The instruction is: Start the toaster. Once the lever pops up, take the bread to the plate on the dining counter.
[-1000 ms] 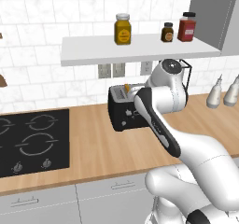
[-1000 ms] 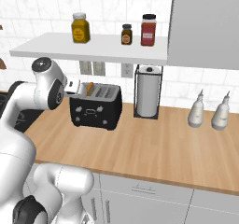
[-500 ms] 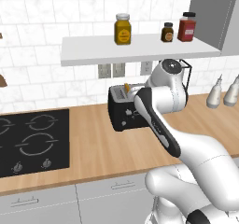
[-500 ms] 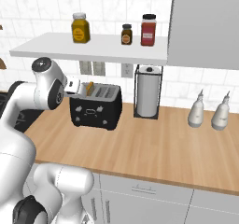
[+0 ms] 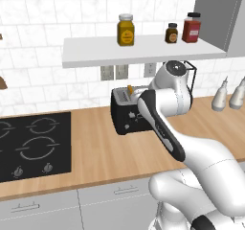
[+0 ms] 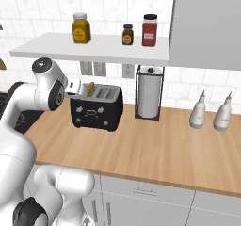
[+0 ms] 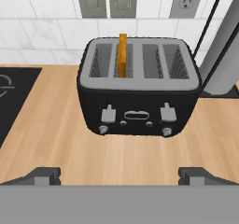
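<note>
The black toaster (image 7: 137, 97) with a silvery top stands on the wood counter against the tiled wall, also seen from the base cameras (image 5: 127, 116) (image 6: 96, 109). The bread (image 7: 122, 55) stands upright in a slot left of middle, its golden edge sticking out above the top (image 5: 129, 89) (image 6: 90, 87). Two pale levers (image 7: 108, 113) sit level on the front face. My gripper (image 7: 120, 175) hovers in front of and above the toaster, open, with nothing between its fingers. The plate and the dining counter are out of view.
A black hob (image 5: 28, 143) lies left of the toaster. A paper towel holder (image 6: 149, 98) stands close on its right, with two pale bottles (image 6: 197, 114) further right. A white shelf (image 6: 94, 48) with jars hangs low over the toaster.
</note>
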Available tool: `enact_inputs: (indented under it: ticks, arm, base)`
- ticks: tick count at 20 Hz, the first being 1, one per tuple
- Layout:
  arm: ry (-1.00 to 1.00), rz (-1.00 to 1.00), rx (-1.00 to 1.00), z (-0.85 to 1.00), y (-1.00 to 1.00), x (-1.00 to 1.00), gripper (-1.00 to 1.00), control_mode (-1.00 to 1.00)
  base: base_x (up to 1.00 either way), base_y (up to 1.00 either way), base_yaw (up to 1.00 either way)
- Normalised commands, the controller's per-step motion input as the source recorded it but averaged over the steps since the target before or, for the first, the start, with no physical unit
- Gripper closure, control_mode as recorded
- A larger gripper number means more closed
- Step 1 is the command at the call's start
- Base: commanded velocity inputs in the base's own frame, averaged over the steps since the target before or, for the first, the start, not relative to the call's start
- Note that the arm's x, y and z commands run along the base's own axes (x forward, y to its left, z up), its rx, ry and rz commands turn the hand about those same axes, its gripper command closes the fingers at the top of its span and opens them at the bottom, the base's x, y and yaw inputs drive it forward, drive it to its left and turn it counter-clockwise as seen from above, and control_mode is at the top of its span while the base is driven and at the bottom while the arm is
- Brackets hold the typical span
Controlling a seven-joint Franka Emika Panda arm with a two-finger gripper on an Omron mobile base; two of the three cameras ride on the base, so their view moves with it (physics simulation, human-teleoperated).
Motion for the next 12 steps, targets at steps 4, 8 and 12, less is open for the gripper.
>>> enact_inputs:
  ticks: [4,8,12]
  arm:
    - [0.00,0.00,0.00,0.00,0.00,0.00,-1.00,-1.00]
    - [0.00,0.00,0.00,0.00,0.00,0.00,-1.00,-1.00]
    - [0.00,0.00,0.00,0.00,0.00,0.00,-1.00,-1.00]
  base:
    - [0.00,0.00,0.00]
    - [0.00,0.00,0.00]
    - [0.00,0.00,0.00]
